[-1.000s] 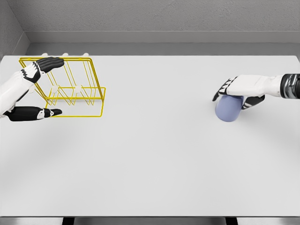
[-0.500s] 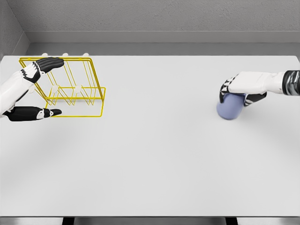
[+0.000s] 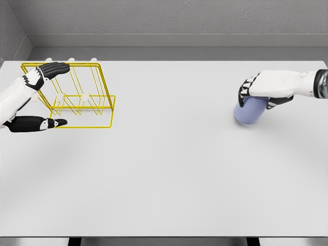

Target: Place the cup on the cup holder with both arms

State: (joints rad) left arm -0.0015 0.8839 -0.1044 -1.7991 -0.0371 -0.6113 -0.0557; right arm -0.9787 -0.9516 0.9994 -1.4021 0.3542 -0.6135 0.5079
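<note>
A pale blue cup (image 3: pixel 248 111) is tilted at the right of the white table, its rim end facing down-left, just above the tabletop. My right hand (image 3: pixel 266 89) wraps over its top, fingers curled around it. At the far left stands the yellow wire cup holder (image 3: pixel 82 95) with white pegs. My left hand (image 3: pixel 36 97) straddles the holder's left end: fingers rest on its top rail, the thumb lies by its base wire.
The table's back edge (image 3: pixel 164 60) meets a grey wall. The table's front edge (image 3: pixel 164 237) runs along the bottom of the view.
The right hand has risen slightly with the cup, which now sits higher and more tilted. The left hand and holder have stayed put.
</note>
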